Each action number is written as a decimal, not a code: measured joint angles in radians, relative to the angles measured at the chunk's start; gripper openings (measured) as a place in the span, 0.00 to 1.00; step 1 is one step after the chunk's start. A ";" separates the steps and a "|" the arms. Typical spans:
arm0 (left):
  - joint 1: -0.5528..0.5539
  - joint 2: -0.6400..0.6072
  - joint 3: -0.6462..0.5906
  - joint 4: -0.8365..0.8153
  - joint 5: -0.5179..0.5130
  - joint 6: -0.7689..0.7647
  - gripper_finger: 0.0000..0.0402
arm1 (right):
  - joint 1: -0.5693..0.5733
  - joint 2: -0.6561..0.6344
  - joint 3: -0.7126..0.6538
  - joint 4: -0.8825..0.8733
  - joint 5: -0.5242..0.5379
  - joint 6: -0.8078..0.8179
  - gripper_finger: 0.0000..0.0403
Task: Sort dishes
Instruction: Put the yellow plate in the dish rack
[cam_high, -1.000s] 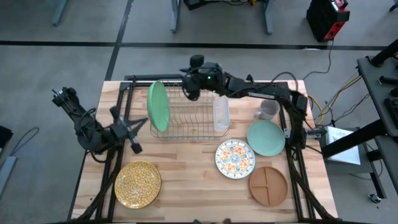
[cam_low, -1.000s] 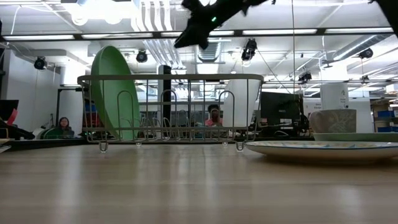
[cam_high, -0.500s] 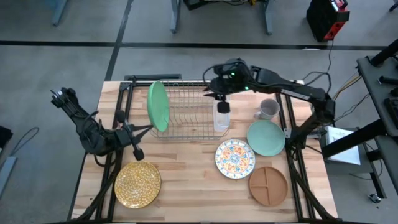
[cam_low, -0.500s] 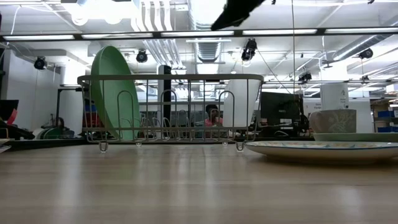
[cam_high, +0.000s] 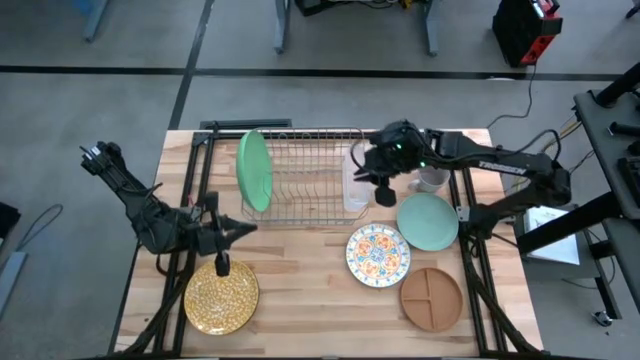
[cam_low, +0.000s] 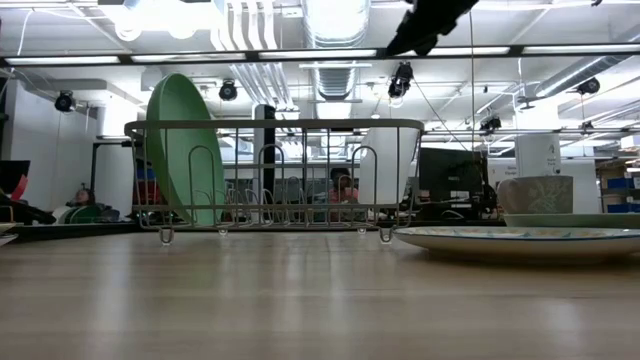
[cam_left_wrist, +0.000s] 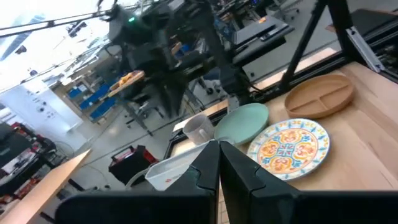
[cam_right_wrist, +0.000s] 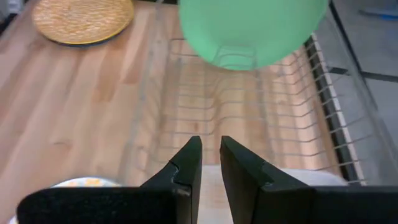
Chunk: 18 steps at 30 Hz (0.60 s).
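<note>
On my far left, the left gripper (cam_high: 221, 255) is hovering just above the far rim of the gold speckled plate (cam_high: 221, 296), which is lying flat at the table's (cam_high: 300, 280) near-left corner. In the left wrist view I'm seeing its fingers (cam_left_wrist: 205, 171) pressed together, clenched on nothing.

Moving right, the bright green plate (cam_high: 254, 170) is standing upright on edge in the left end of the wire dish rack (cam_high: 300, 185); in the low view it is leaning slightly in the first slots (cam_low: 180, 150).

Further right, the right gripper (cam_high: 384, 192) is hanging over the rack's right end, close to the pale container there. In the right wrist view its fingers (cam_right_wrist: 186, 168) are sitting a narrow gap apart, grasping nothing, looking along the rack toward the green plate.

Beyond that, the small grey mug (cam_high: 432, 177) is sitting by the rack, with the pale teal plate (cam_high: 428, 221) lying flat just in front of it. The floral plate (cam_high: 378, 254) is lying beside the teal one, and the brown divided plate (cam_high: 432, 297) is resting at the near-right corner.
</note>
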<state>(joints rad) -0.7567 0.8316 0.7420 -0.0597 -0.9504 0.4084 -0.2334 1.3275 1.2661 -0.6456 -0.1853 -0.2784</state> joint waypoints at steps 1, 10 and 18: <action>0.000 0.002 0.000 -0.001 0.001 -0.001 0.00 | 0.012 -0.019 -0.018 0.001 0.000 0.001 0.12; 0.041 0.033 0.000 0.015 0.310 -0.021 0.00 | 0.104 -0.129 -0.132 0.083 0.002 0.084 0.12; 0.087 0.112 0.000 0.097 0.279 -0.292 0.00 | 0.168 -0.136 -0.248 0.187 0.003 0.105 0.11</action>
<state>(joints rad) -0.6693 0.9440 0.7422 0.0377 -0.6717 0.1162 -0.0657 1.1919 1.0182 -0.4587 -0.1822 -0.1738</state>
